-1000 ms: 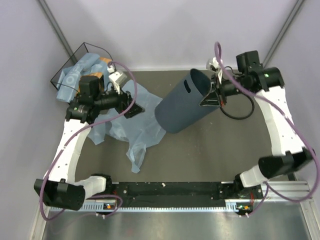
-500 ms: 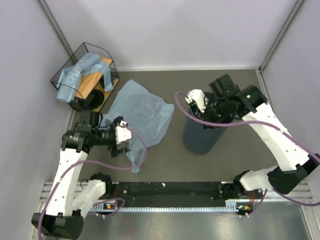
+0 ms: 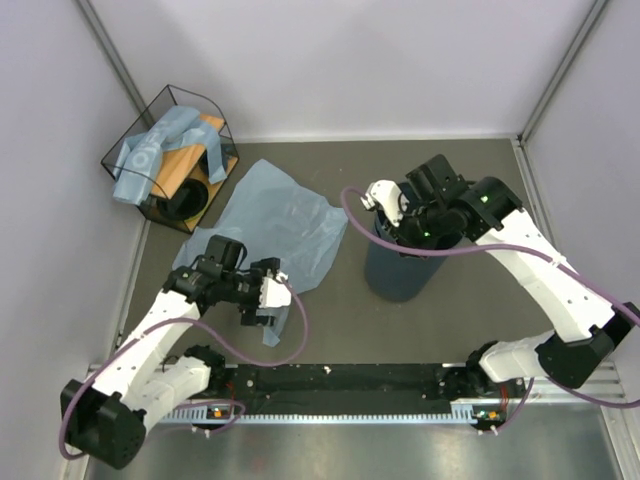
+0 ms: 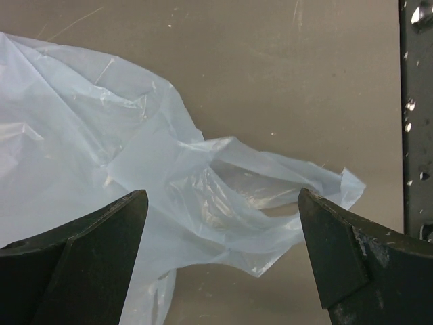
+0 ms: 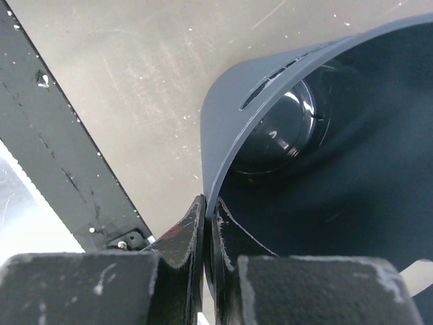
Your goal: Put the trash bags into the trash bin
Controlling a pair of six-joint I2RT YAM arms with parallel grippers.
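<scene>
Pinching the rim of the one dark blue-grey round plastic trash bin [image 3: 400,280], upright at three o'clock, the right gripper [image 5: 206,210] is clamped tight. The left gripper [image 4: 222,196] gapes wide and empty above the near tail of one spread translucent light-blue film trash bag [image 3: 285,225] at nine o'clock.

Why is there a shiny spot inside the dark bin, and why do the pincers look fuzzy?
Right wrist view: light glares off the smooth floor of the dark blue-grey round plastic bin; the right pincer sits too close to the lens to be sharp. Left wrist view: the left pincer blurs likewise.
</scene>
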